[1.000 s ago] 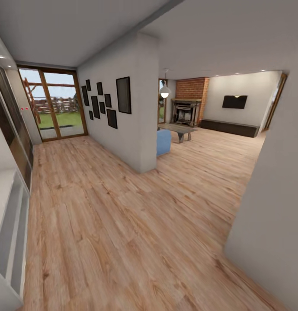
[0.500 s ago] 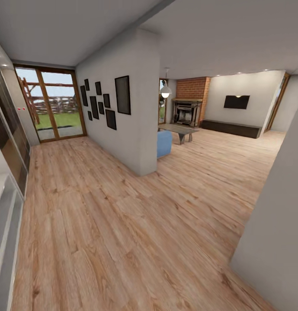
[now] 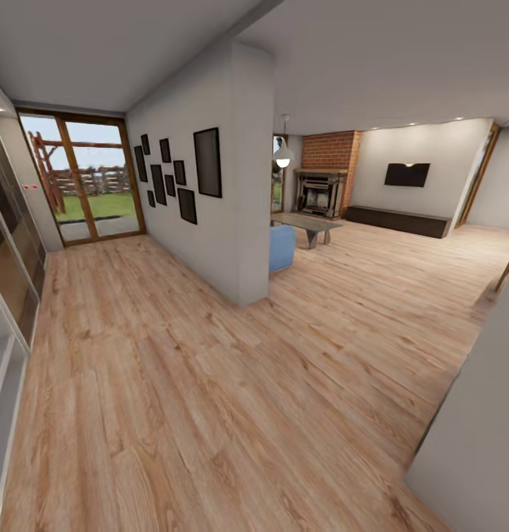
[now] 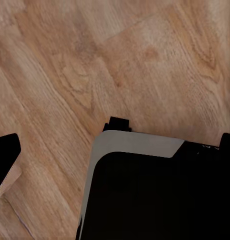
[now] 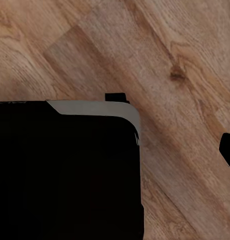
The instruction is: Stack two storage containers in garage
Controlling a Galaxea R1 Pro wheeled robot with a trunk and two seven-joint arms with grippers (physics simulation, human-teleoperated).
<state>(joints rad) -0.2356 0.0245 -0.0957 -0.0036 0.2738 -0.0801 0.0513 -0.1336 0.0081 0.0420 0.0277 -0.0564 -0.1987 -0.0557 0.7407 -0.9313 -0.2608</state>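
Wood planks (image 3: 210,384) everywhere, so the robot's in the hallway, looking past the dividing wall (image 3: 232,192) toward the living room (image 3: 387,244) with its brick fireplace (image 3: 322,185) and TV (image 3: 407,174). I'd guess it's heading in to fetch the containers, which I can't spot yet. Both wrist cams point down at the planks and the robot's dark body (image 4: 155,195), so can't tell how open either gripper is, or if they're holding anything.

A black base (image 4: 155,200) with a pale grey rounded edge band — that is the robot's body below each wrist, a small black tab (image 5: 116,97) jutting from its rim.
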